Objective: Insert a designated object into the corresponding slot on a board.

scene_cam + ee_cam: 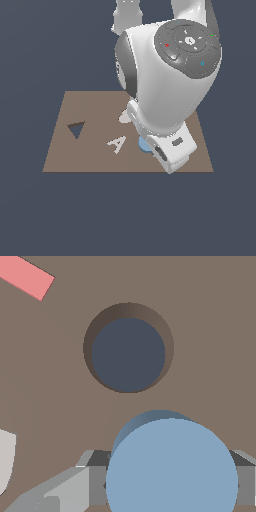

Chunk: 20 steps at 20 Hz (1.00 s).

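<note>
In the wrist view the light-blue disc (171, 466) sits between my gripper (171, 483), with a grey finger (96, 478) on each side of it. The gripper is shut on the disc. The dark round hole (128, 348) in the brown board (210, 331) lies just beyond the disc, apart from it. In the exterior view only an edge of the disc (144, 145) shows under the white hand (170, 150), near the board's (65, 155) front edge. The arm hides the round hole there.
The triangular hole (76, 129) is on the exterior view's left and the white letter A (117, 144) is beside the disc. A pink piece (26, 277), seen only in the wrist view, and a white piece (6, 458), also showing in the exterior view (123, 117), lie on the board.
</note>
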### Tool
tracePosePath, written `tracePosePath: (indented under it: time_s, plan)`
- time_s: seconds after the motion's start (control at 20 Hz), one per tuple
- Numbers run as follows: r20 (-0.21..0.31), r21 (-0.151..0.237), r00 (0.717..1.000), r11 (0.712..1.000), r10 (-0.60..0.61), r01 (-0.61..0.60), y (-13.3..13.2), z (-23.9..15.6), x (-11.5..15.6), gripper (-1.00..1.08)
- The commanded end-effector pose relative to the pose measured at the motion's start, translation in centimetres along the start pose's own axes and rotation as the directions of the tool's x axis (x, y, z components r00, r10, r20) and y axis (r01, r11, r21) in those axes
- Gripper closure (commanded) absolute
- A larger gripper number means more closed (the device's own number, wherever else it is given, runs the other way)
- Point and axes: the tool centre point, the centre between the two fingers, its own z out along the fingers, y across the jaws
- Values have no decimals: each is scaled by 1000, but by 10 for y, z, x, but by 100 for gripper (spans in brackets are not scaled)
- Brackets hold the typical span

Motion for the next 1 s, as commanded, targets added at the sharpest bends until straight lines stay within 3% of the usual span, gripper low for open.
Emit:
tracePosePath:
  time_s: [0.0, 0.45, 0.7, 0.95]
  plan:
    - [1, 0, 994, 994, -108, 108, 0, -1, 15, 108]
    - [0, 0, 928, 928, -373, 373, -10, -1, 54, 108]
    - [0, 1, 892, 892, -452, 452, -16, -1, 66, 108]
    - [0, 1, 875, 875, -485, 485, -19, -1, 70, 108]
